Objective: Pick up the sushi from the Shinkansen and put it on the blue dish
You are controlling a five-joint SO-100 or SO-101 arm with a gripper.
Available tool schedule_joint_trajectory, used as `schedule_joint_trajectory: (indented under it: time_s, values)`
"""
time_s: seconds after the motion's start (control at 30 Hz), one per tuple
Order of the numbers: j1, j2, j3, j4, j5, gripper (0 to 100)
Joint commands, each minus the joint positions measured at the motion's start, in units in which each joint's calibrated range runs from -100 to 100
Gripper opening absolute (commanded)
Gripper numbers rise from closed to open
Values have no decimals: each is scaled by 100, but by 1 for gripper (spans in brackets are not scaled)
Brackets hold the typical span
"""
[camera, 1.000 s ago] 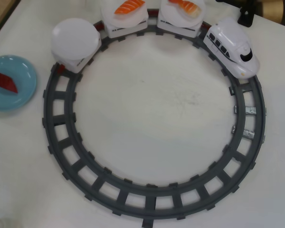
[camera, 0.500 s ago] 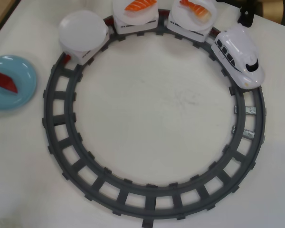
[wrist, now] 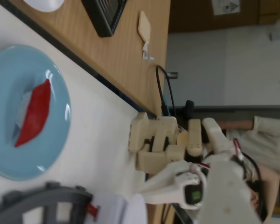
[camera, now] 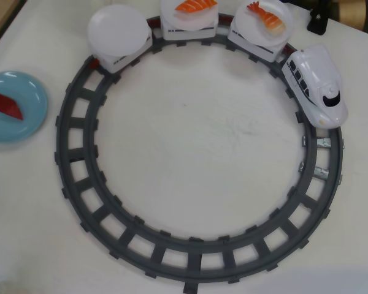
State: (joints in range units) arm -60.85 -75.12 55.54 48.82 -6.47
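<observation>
The dark-red sushi [camera: 5, 105] lies flat on the blue dish [camera: 30, 116] at the overhead view's left edge. The wrist view shows the same sushi [wrist: 33, 113] on the dish [wrist: 9, 158] at its left. The white Shinkansen [camera: 316, 86] sits on the grey ring track [camera: 80, 184] at the upper right. It pulls three cars: one with a shrimp piece [camera: 267, 16], one with a salmon piece [camera: 196, 6], and one with an empty white plate [camera: 118, 29]. No gripper shows in the overhead view. A blurred white arm part [wrist: 228, 186] fills the wrist view's lower right, and no fingers can be made out.
A black stand [camera: 319, 21] is at the table's top right corner. In the wrist view a wooden desk [wrist: 130, 56] lies past the table edge. A cream second arm [wrist: 163, 140] and a person [wrist: 270, 135] are beyond it. A piece of track [wrist: 42, 200] shows at the bottom.
The train and its cars have rolled clockwise along the track, toward the right. The sushi and the blue dish have stayed put.
</observation>
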Motion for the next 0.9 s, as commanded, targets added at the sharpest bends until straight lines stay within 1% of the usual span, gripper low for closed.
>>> schedule_joint_trajectory:
  time_s: [0.0,0.17,0.33,0.4,0.63,0.87]
  values:
    - [46,-589,1489,-589,-2,22]
    - [-24,-1128,2787,-598,-2,22]
    - [-42,-1451,3608,-436,-2,22]
    - [-147,-1543,3671,-71,-2,22]
    - [-1054,-1966,3761,1245,-2,22]
    - [-1080,-2298,4014,1423,-2,22]
